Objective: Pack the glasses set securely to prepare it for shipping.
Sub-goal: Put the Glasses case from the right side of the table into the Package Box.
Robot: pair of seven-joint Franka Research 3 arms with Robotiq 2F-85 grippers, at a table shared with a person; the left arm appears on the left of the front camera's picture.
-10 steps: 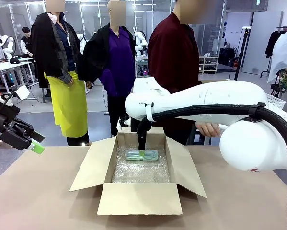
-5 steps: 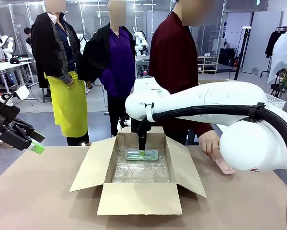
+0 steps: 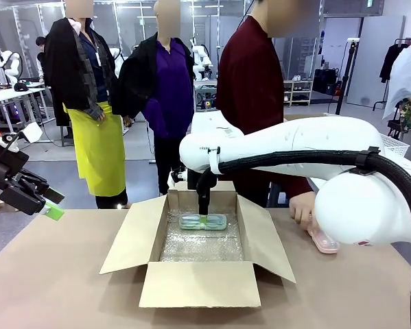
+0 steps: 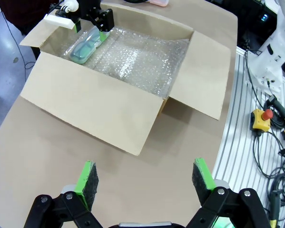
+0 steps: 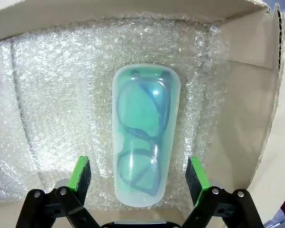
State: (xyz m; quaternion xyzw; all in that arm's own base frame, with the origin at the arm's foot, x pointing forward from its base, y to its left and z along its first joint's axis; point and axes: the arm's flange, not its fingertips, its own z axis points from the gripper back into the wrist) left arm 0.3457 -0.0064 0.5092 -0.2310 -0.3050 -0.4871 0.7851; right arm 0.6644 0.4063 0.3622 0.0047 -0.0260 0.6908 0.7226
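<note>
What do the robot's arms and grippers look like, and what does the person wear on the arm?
The right arm is glossy white with rounded shells. A black ribbed hose runs along it, and there is small dark print near the wrist. The right gripper and left gripper are both black, each with two fingers faced in bright green pads. The person's sleeve is long and dark red.

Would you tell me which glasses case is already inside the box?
The mint-green case, lying on the bubble wrap; the pink case is outside, on the table by the person's hand.
</note>
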